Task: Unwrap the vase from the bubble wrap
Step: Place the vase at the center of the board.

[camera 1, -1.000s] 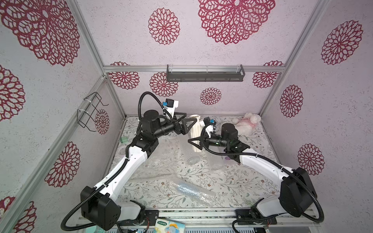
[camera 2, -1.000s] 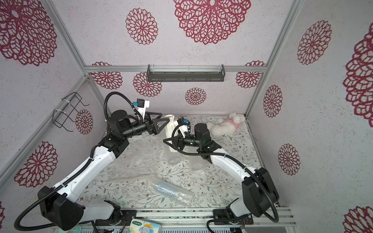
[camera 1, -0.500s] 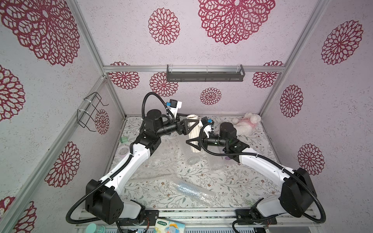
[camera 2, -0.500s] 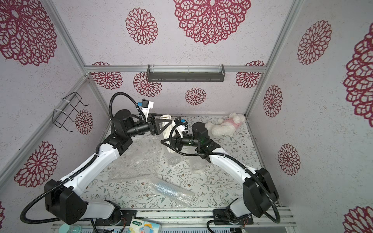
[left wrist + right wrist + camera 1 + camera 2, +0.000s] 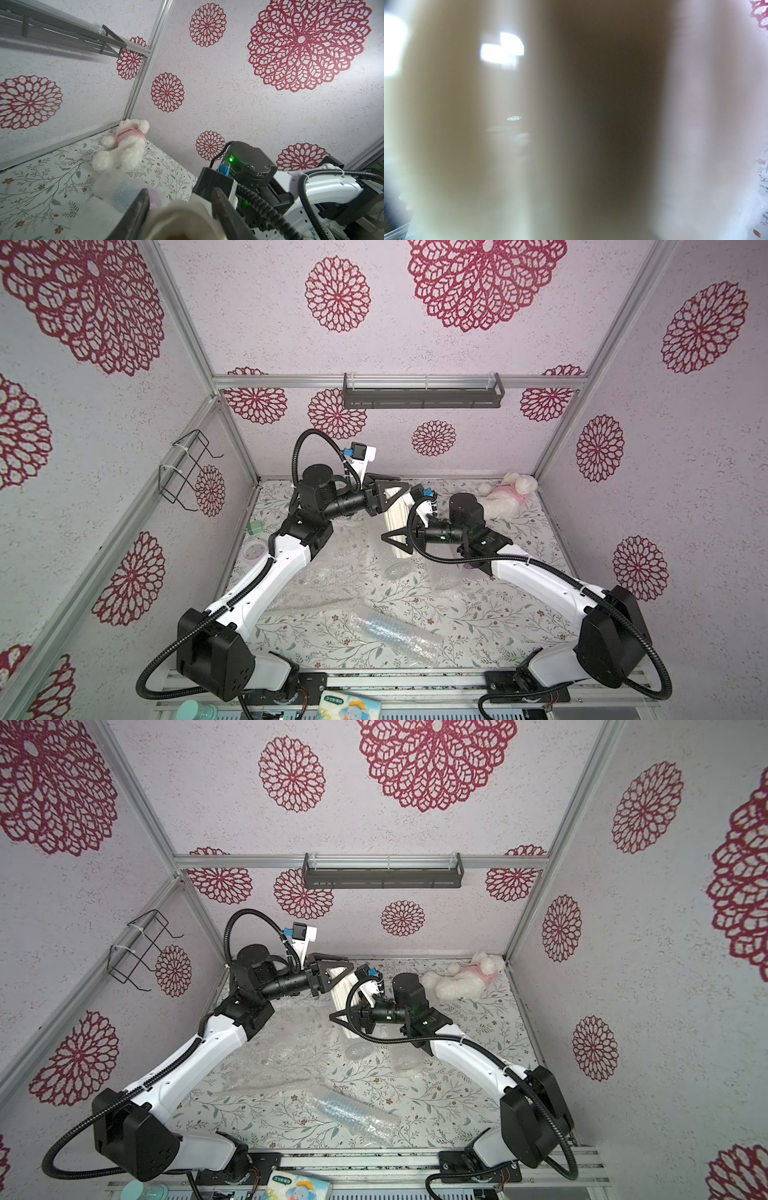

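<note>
Held slightly tilted above the far middle of the table (image 5: 478, 614), the cream ribbed vase (image 5: 397, 516) is bare, and the bubble wrap (image 5: 332, 556) lies spread on the table below and to its left. The right gripper (image 5: 395, 540) clasps the vase's lower body, its jaws partly apart around it; its wrist view shows only the blurred vase. The left gripper (image 5: 399, 489) presses its jaws against either side of the vase's mouth. A wrapped bundle (image 5: 390, 632) lies near the front edge, and a plush toy (image 5: 505, 499) sits far right.
</note>
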